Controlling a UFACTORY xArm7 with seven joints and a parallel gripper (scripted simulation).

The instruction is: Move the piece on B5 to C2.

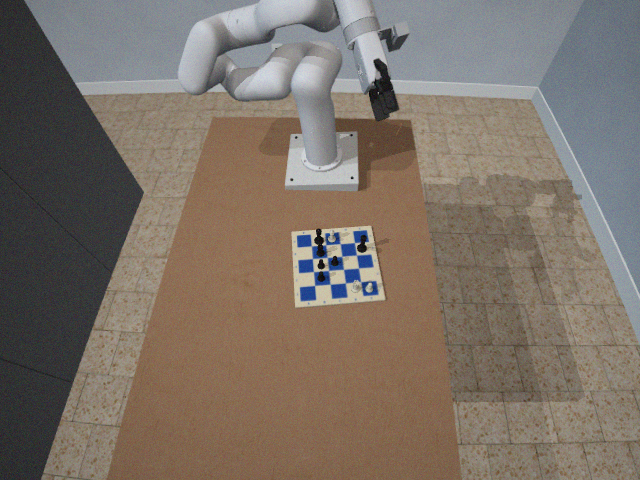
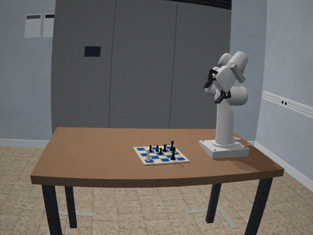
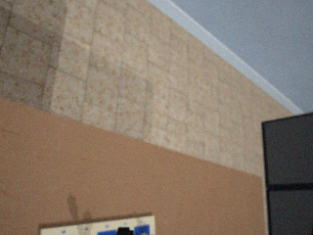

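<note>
- High above the far end of the table (image 1: 206,361), well away from the board, the gripper (image 1: 385,105) hangs with its two black fingers spread as wide as they go, nothing between them.
- One white arm (image 1: 315,118) stands folded over itself on a grey base plate (image 1: 294,183), which sits on the table behind the board.
- One chessboard (image 1: 341,302) lies flat near the middle of the table, five squares by five in blue and cream.
- Nine pieces stand on it, all upright: six black and three white.
- Four of the black pieces (image 1: 321,264) line up in one file near the board's left side in the top view; a fifth (image 1: 334,260) stands just beside that file, and a sixth (image 1: 362,242) is apart, toward the far right.
- One white piece (image 1: 331,237) stands on the far row; two more (image 1: 369,287) stand close together at the near right corner.
- The edge lettering is too small to read, so I cannot tell which piece stands on B5; it is among these nine, untouched.
</note>
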